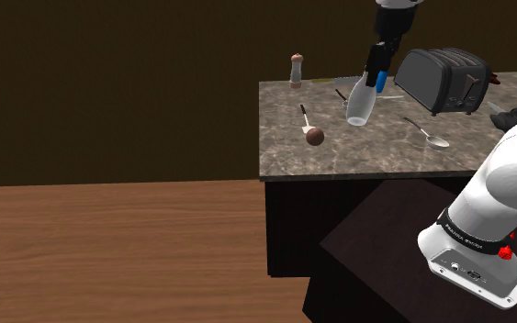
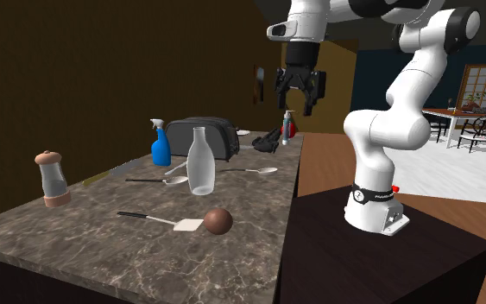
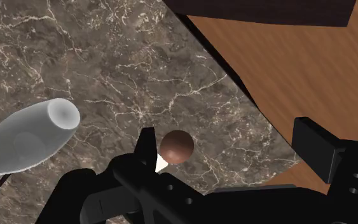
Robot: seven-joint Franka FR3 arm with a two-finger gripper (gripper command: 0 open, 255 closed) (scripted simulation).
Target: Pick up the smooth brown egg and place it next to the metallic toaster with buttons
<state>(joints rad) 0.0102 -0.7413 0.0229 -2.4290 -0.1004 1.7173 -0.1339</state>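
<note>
The tool [image 2: 299,93] hangs high over the bench [image 2: 103,250]. Its two fingers stand wide apart and hold nothing. The brown egg [image 3: 175,146] lies on the bench far below the tool, nearer to one finger than the other. It is just beside the white end of a spatula [image 2: 176,224]. A clear bottle [image 2: 199,164] stands near the egg. The dark toaster [image 2: 219,138] sits well apart from the egg.

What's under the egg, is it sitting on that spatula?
The brown egg rests on the marble counter. The pale blade of the spatula lies against its side. Whether the blade's edge reaches under the egg cannot be seen; the egg covers that spot.
</note>
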